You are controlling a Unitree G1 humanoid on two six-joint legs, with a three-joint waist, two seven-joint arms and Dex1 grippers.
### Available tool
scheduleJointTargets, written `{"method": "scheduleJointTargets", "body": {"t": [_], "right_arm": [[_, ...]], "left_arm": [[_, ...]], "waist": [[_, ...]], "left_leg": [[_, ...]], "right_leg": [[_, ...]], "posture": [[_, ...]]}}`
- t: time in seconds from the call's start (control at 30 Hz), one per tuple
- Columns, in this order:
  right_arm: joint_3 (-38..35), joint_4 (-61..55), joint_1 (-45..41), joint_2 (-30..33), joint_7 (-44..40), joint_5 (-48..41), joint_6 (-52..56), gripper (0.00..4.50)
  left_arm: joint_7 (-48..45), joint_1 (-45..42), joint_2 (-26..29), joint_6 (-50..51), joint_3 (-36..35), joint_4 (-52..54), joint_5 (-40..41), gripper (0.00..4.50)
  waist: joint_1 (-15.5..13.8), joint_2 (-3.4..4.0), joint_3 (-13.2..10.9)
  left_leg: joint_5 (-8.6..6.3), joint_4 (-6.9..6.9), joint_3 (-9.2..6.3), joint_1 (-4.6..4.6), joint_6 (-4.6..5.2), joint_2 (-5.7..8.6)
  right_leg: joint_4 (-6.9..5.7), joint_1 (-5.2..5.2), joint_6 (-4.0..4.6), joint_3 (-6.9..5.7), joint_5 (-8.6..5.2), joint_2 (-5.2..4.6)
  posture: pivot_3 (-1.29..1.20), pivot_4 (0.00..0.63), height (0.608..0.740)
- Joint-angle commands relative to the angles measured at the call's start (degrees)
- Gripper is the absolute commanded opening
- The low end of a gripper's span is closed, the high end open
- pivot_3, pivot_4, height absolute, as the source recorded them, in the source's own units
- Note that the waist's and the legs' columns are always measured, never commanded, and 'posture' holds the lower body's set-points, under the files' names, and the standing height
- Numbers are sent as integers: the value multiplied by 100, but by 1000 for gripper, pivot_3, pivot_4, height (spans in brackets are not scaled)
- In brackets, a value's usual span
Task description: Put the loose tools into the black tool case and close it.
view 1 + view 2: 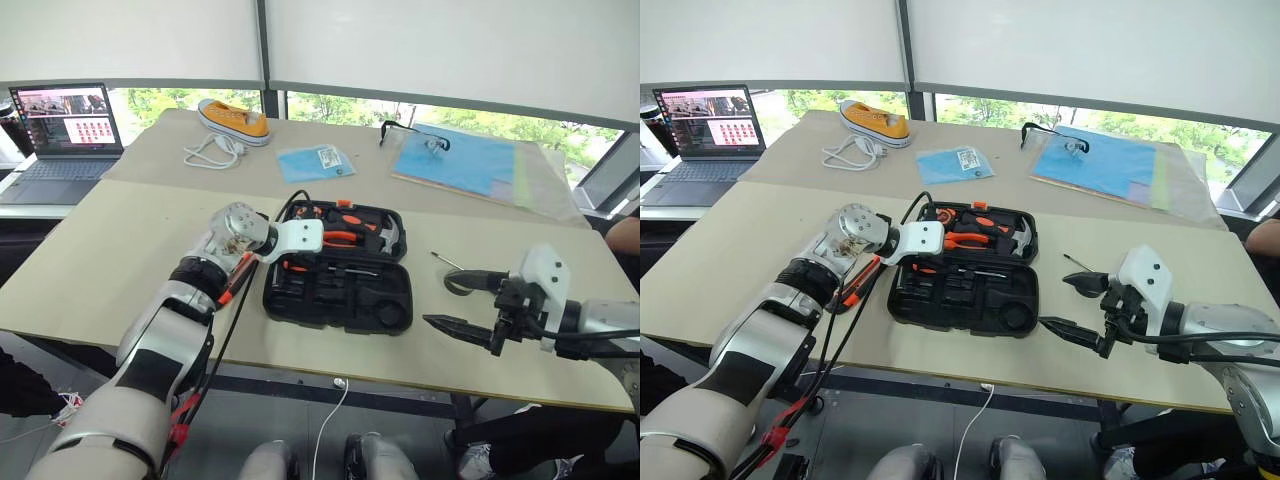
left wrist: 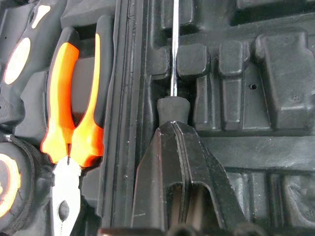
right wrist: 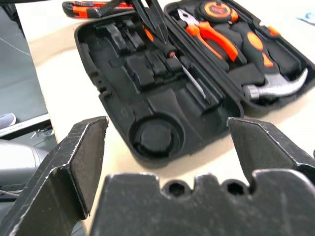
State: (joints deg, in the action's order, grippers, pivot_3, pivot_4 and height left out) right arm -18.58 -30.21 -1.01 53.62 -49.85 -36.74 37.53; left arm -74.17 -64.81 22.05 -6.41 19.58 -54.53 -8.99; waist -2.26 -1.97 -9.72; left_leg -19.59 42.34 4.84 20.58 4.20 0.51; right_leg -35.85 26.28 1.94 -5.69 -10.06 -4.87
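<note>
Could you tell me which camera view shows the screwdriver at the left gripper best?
The left wrist view: the screwdriver lies in the black tool case, its handle at the shut left gripper. The right wrist view shows it smaller; the eye views show only its thin shaft.

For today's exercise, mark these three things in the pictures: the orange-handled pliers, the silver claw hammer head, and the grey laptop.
Orange-handled pliers (image 2: 74, 118), left wrist view, on the orange grips above the joint.
Silver claw hammer head (image 3: 278, 88), right wrist view, on the curved metal claw.
Grey laptop (image 1: 68, 120), left eye view, on its lit screen.
</note>
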Motion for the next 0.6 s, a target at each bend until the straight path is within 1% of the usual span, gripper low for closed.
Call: {"method": "scheduleJointTargets", "body": {"t": [0.03,0.07,0.13,0.2,0.23,0.33,0.43,0.5,0.6], "right_arm": [[-411,156,56,104,169,15,225,4500],[-447,229,91,154,134,25,271,4500],[-529,328,119,222,34,-18,324,4500],[-602,445,97,253,8,-74,352,4500],[-633,527,73,248,20,-69,351,4500],[-644,709,48,238,38,42,282,4500],[-571,803,84,223,35,212,135,4500],[-505,902,80,183,73,363,17,4500],[-382,1102,-4,135,153,602,-163,4500]], "left_arm": [[-1241,-75,389,1188,-639,906,1017,517],[-1494,-49,563,1465,-707,1111,1155,614],[-1776,-19,971,1890,-712,1503,1479,1397],[-1833,-28,1508,2317,-527,1904,1980,2045],[-1833,-15,1820,2461,-405,2092,2275,2255],[-1833,96,2667,2622,-44,2567,2935,3430],[-1833,319,3427,2669,250,2994,3507,4451],[-1833,492,3802,2644,375,3231,3788,4451],[-1833,635,4045,2716,410,3420,4043,4451]], "waist": [[42,0,0],[69,1,0],[109,2,0],[152,3,0],[167,4,0],[171,7,-3],[159,15,-6],[136,19,-9],[109,20,-9]], "left_leg": [[0,3,0,9,-1,-1],[1,5,2,19,-2,-4],[2,11,2,24,-4,-12],[2,8,3,24,-4,-19],[2,6,4,24,-4,-22],[2,-1,4,26,-5,-25],[1,-2,5,23,-6,-25],[1,-1,6,20,-7,-24],[1,10,6,22,-7,-24]], "right_leg": [[-2,9,0,0,0,2],[-1,16,3,0,1,10],[-2,20,43,0,25,23],[5,19,47,2,26,38],[5,19,48,1,26,43],[7,19,47,1,25,45],[18,17,46,5,23,41],[22,14,28,7,12,37],[19,11,6,8,-1,35]], "posture": [[0,150,718],[0,150,718],[0,150,718],[0,150,718],[0,150,718],[0,150,718],[0,150,718],[0,150,718],[0,150,718]]}}
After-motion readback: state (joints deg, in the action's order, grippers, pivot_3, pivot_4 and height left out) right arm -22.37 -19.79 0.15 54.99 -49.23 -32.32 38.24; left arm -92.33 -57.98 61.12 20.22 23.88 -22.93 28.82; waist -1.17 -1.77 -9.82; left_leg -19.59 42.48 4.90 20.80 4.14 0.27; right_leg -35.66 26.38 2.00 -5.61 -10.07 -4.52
